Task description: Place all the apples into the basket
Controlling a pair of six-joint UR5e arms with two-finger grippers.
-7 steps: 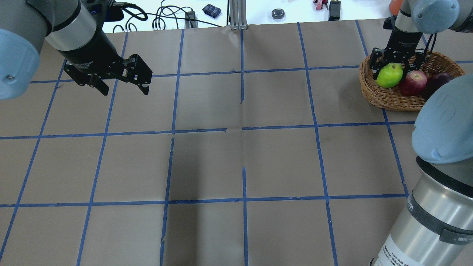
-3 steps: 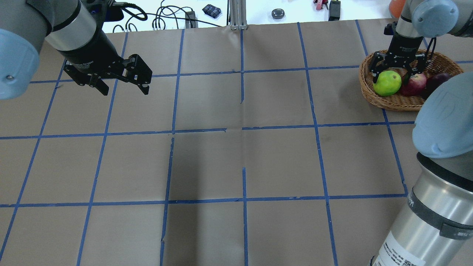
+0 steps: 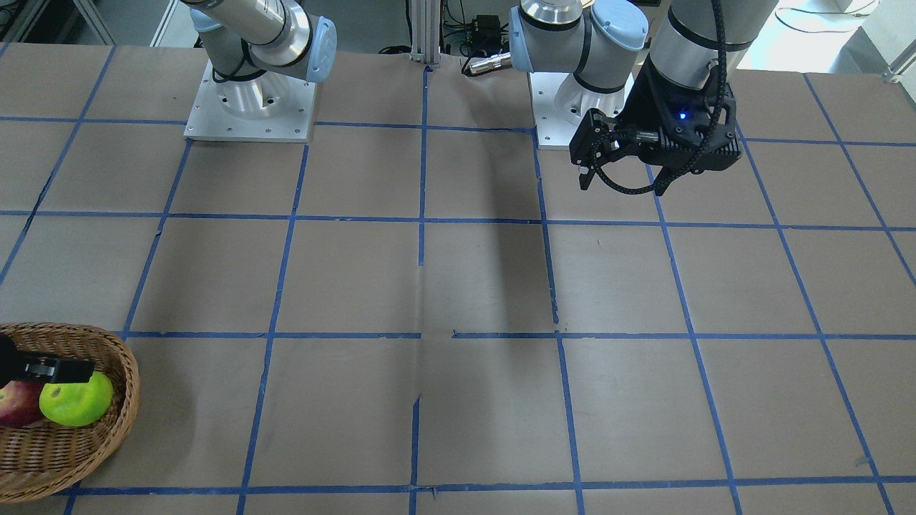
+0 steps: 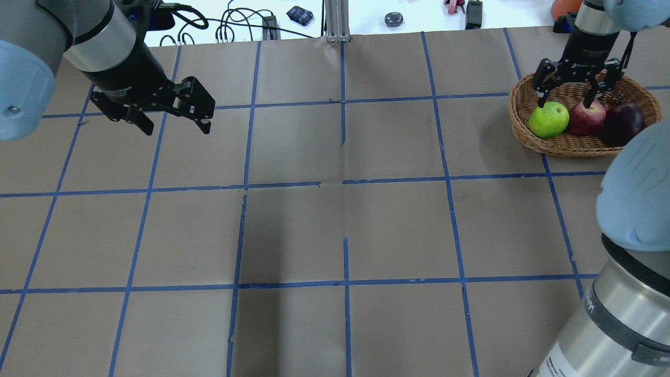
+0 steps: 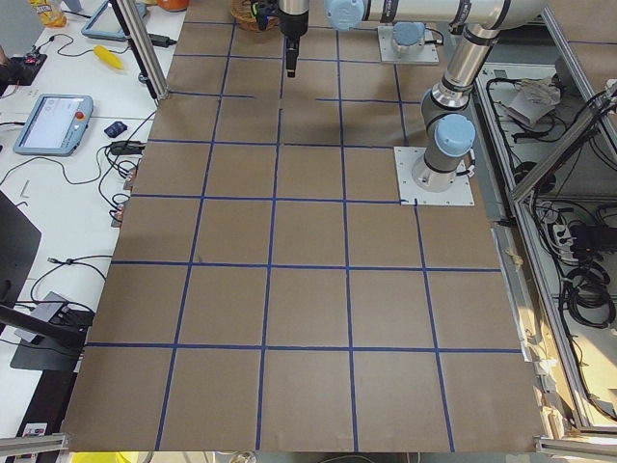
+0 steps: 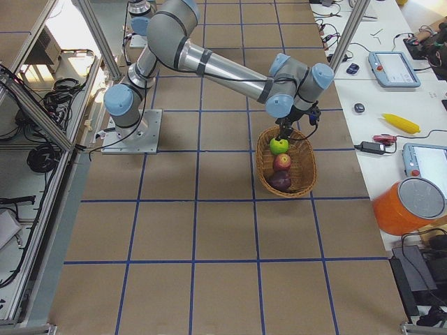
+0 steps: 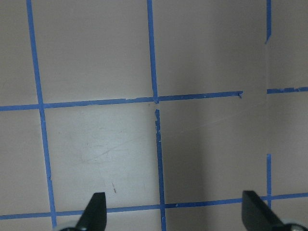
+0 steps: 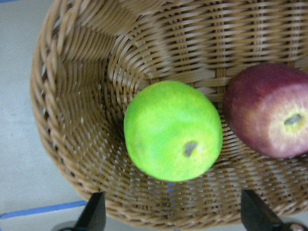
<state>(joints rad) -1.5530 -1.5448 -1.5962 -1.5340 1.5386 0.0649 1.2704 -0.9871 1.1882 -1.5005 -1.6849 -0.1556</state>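
Three apples sit inside the basket.

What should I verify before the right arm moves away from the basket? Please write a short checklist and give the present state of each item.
1. Green apple lies inside the basket, free of any hand: ok.
2. Red apple and dark maroon apple lie inside the basket beside it: ok.
3. Right hand is open and holds nothing: ok.
4. Right hand is high enough to pass over the basket rim in a sideways move: cannot tell.
5. Left hand is open, holds nothing, and is far from the basket: ok.
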